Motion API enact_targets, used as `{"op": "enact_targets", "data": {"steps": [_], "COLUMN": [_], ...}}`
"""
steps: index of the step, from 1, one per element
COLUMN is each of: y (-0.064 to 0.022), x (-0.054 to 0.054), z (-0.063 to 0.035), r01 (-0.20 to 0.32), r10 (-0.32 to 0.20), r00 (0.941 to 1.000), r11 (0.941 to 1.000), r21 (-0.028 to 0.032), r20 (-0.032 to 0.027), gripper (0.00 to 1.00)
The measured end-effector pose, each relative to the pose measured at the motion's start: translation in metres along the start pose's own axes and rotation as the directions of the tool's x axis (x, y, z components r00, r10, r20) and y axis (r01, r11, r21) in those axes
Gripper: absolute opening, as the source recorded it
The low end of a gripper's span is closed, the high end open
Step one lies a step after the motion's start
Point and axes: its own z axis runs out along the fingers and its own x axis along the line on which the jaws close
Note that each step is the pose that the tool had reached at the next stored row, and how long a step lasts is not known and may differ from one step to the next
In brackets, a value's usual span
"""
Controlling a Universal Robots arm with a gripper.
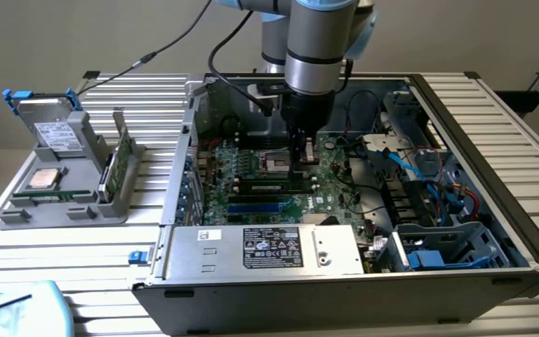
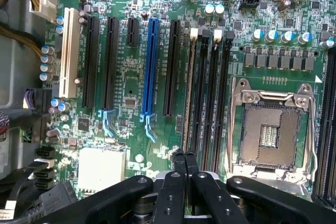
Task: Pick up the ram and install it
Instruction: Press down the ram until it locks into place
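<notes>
While pressing on the ram (image 1: 269,187), push straight down, never sideways. Looks seated, or nearly so, in the memory slot (image 2: 191,77) on the side of the blue socket (image 2: 151,66), inside the open computer case (image 1: 344,309) on the table (image 1: 64,239), with the empty processor socket (image 2: 270,129) on the far side of the slots. Gripper (image 2: 184,156) with fingers together, clamped on nothing, tips right at one end of that stick; hard to tell whether touching or just above. Probably the seating step, so treat the closed tips as a blunt pusher. Bear on the top edge only, close to the end and its white latch (image 2: 193,33), not on the chips. Check for both ends level before adding force: risk of jamming or bending with any tilt. Keep the tips centred across the thin edge to avoid slipping off into the neighbouring empty slots (image 2: 215,93). Stay clear of the small capacitors (image 2: 215,10) past the latches. Ease the force in slowly and stop once flush with the latch closed, to spare the motherboard (image 2: 131,103) from flexing. Watch the loose blue cables (image 1: 420,165) in the case and keep the arm off the case wall.
</notes>
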Motion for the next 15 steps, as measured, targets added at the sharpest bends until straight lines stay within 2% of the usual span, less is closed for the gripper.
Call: {"op": "enact_targets", "data": {"steps": [8, 15], "y": [0.0204, 0.0338], "x": [-0.002, -0.003], "z": [0.0008, 0.0013], "r01": [0.0, 0.0], "r10": [0.0, 0.0], "r00": [1.0, 1.0], "r11": [1.0, 1.0], "r21": [0.0011, 0.0014], "r20": [-0.0002, -0.0001], "gripper": [0.1, 0.1]}}
